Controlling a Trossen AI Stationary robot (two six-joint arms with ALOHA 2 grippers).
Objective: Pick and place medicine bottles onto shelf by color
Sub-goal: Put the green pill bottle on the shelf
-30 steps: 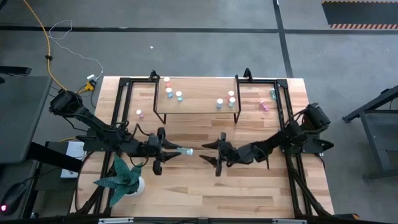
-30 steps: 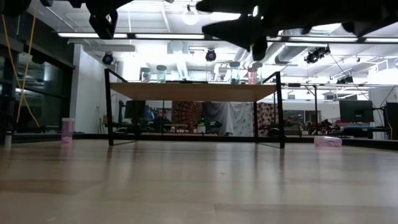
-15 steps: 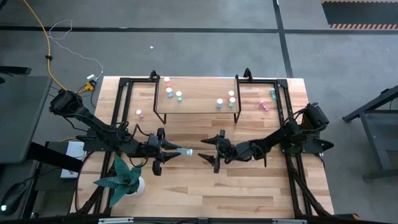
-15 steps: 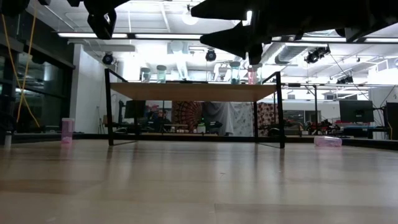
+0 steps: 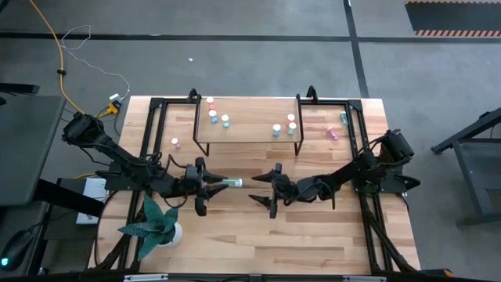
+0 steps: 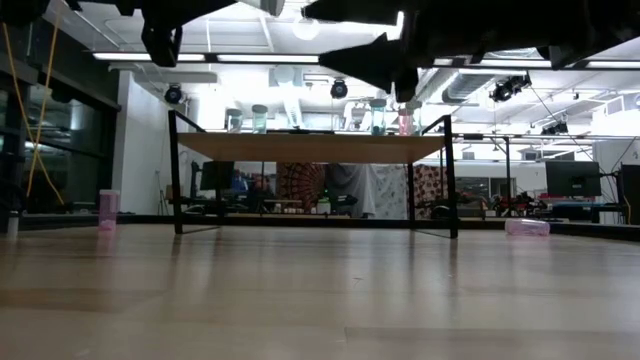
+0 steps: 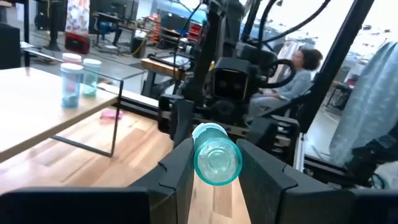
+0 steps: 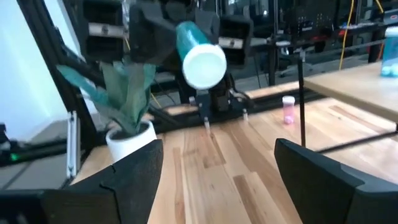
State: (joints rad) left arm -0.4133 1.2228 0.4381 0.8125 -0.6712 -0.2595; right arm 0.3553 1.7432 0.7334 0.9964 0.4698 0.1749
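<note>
The left pincer (image 5: 213, 186) is being kept clenched on a teal medicine bottle (image 5: 232, 182), which is being held lying level above the middle of the tabletop (image 5: 313, 235), white cap toward the right arm. The right pincer (image 5: 266, 193) is being held spread wide and empty just right of that cap, facing it. The shelf (image 5: 249, 123) is standing at the far edge, with bottles grouped at both ends.

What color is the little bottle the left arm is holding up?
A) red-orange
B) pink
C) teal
C: the teal bottle with its white cap sits pinched between the left gripper fingers, pointing at the open right gripper.
</note>
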